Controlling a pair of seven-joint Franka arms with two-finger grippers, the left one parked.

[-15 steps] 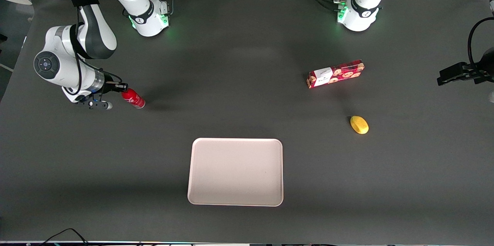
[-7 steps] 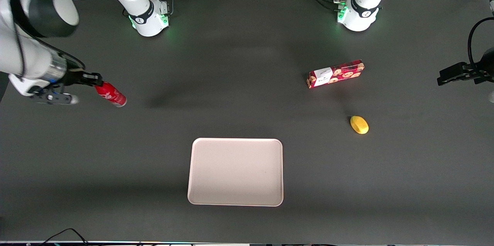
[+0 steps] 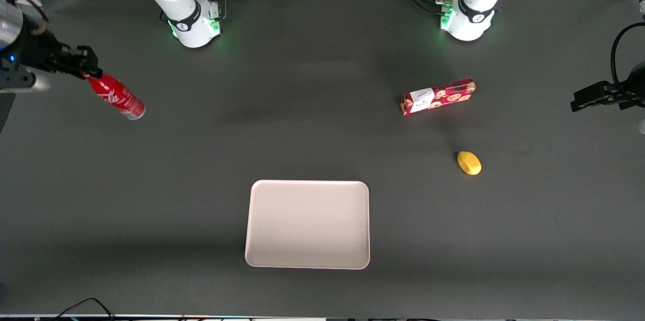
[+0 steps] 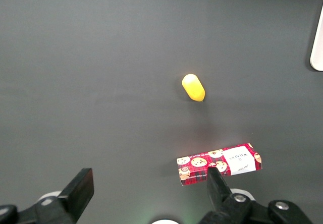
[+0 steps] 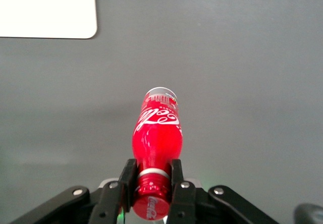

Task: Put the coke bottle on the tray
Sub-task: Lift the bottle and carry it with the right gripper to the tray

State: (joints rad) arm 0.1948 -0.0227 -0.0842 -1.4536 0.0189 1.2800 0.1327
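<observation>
The coke bottle (image 3: 116,96) is a slim red bottle with white script and a silvery base. It hangs in the air, well above the table at the working arm's end. My gripper (image 3: 86,70) is shut on its neck just below the red cap. In the right wrist view the coke bottle (image 5: 157,132) points away from the camera, with the two black fingers (image 5: 126,181) clamped on either side of the neck and my gripper (image 5: 152,178) centred on it. The tray (image 3: 307,223) lies flat and bare near the front camera, and one corner of the tray (image 5: 48,9) shows in the right wrist view.
A red cookie box (image 3: 438,95) lies toward the parked arm's end of the table, and a yellow lemon-like object (image 3: 469,163) sits nearer the front camera than the box. Both also show in the left wrist view, the box (image 4: 219,164) and the yellow object (image 4: 193,87).
My gripper has lifted the coke bottle off the table and carried it up and outward toward the working arm's edge of the front view. The bottle now appears larger and its lettering shows.
</observation>
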